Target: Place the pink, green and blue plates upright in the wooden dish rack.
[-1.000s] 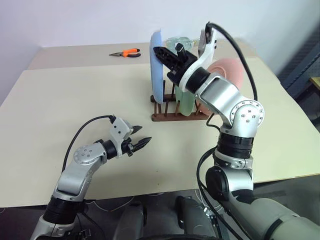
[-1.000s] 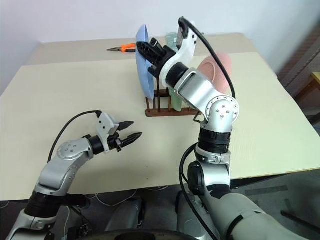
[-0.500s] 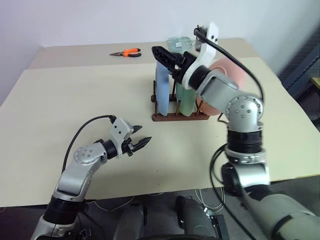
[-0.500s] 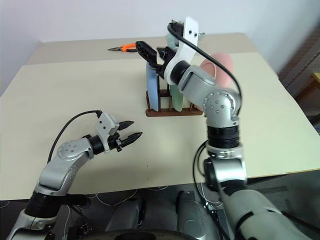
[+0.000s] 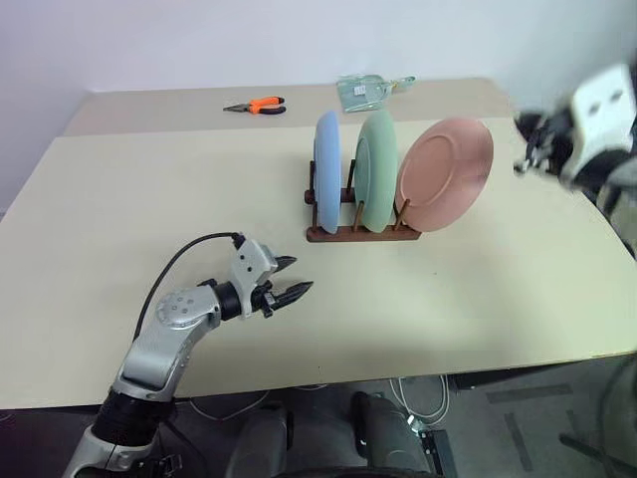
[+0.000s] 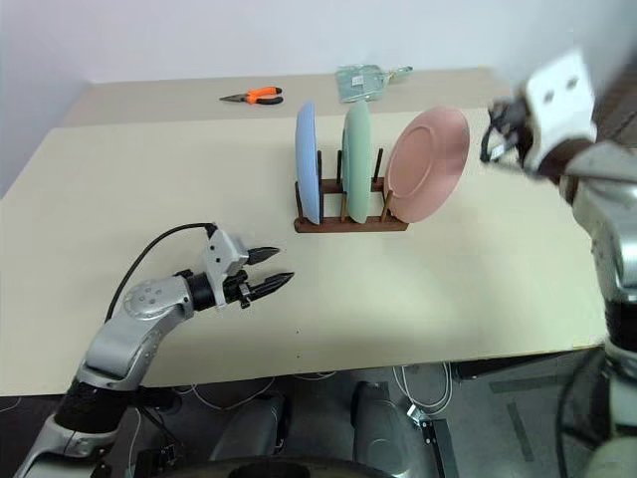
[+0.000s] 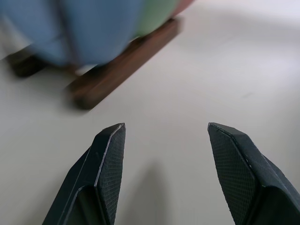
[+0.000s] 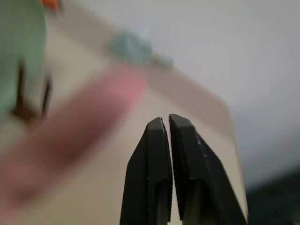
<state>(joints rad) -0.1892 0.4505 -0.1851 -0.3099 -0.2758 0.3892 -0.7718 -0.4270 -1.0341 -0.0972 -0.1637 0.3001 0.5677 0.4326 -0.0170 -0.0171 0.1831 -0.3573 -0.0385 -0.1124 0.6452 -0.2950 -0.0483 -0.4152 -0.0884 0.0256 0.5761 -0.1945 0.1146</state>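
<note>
rack (image 5: 360, 231) mid-table | blue plate (image 5: 325, 170), green plate (image 5: 377, 170), pink plate (image 5: 444, 173) all upright in it, pink tilted | left gripper (image 5: 291, 278) fingers apart, empty, near rack | right gripper (image 8: 168, 123) closed, empty, beside pink plate

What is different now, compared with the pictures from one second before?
The right gripper left the blue plate, swung away to the right of the rack and is now shut and empty. The blue plate went down into the rack. The left gripper, open, shifted slightly right. The green plate and pink plate stayed.
</note>
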